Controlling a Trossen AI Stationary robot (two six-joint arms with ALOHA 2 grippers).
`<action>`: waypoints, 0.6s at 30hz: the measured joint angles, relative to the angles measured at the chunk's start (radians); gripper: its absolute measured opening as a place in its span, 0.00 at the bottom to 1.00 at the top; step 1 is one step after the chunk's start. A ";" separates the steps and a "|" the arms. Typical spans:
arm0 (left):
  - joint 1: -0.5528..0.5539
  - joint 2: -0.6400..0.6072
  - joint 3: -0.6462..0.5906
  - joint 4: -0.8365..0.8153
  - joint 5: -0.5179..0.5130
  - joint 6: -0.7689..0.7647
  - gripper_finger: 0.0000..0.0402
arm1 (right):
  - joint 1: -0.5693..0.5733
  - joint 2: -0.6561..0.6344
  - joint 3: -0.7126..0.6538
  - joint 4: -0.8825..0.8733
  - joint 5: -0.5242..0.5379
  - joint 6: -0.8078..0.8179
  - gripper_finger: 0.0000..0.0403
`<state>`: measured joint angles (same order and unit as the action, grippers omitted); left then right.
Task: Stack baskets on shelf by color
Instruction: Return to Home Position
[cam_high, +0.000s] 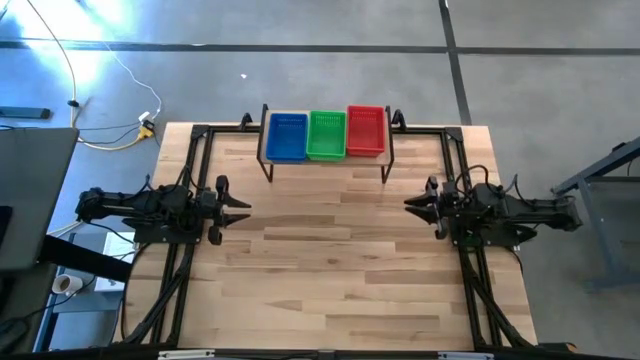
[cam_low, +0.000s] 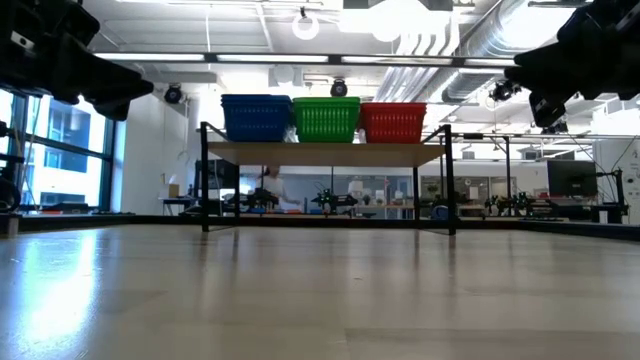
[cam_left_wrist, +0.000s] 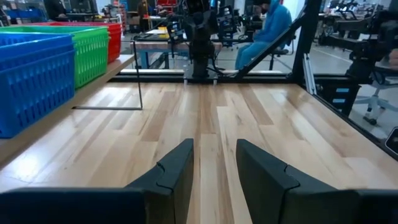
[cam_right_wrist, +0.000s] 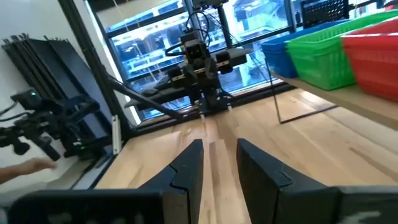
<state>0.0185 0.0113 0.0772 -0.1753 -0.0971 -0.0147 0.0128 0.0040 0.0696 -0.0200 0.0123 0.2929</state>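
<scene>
On the shelf (cam_low: 325, 153) at the table's far edge, a blue basket (cam_high: 287, 137), a green basket (cam_high: 326, 134) and a red basket (cam_high: 365, 131) stand side by side, bottoms on its wood top. They also show in the low view as blue basket (cam_low: 256, 117), green basket (cam_low: 325, 118) and red basket (cam_low: 393, 122). My left gripper (cam_high: 245, 208) hovers at the table's left edge, open, fingers level and nothing between them (cam_left_wrist: 214, 165). My right gripper (cam_high: 408, 204) hovers at the right edge, open and holding nothing (cam_right_wrist: 221, 163). Both are far from the shelf.
The wooden tabletop (cam_high: 330, 270) spreads between the two arms and in front of the shelf's thin black legs (cam_high: 267, 172). Black frame rails (cam_high: 180, 290) run along the table's left and right sides.
</scene>
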 joint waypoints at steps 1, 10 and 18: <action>0.000 0.000 0.000 0.001 0.000 0.000 0.28 | 0.000 0.000 0.000 0.000 0.007 -0.006 0.21; 0.000 0.000 0.000 0.000 0.000 0.000 0.28 | 0.000 0.002 0.000 -0.013 0.100 -0.013 0.21; 0.000 0.000 0.000 0.000 0.000 0.000 0.28 | 0.000 0.002 0.000 -0.015 0.100 -0.013 0.21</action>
<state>0.0185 0.0113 0.0772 -0.1749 -0.0971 -0.0147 0.0128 0.0059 0.0696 -0.0353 0.1126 0.2798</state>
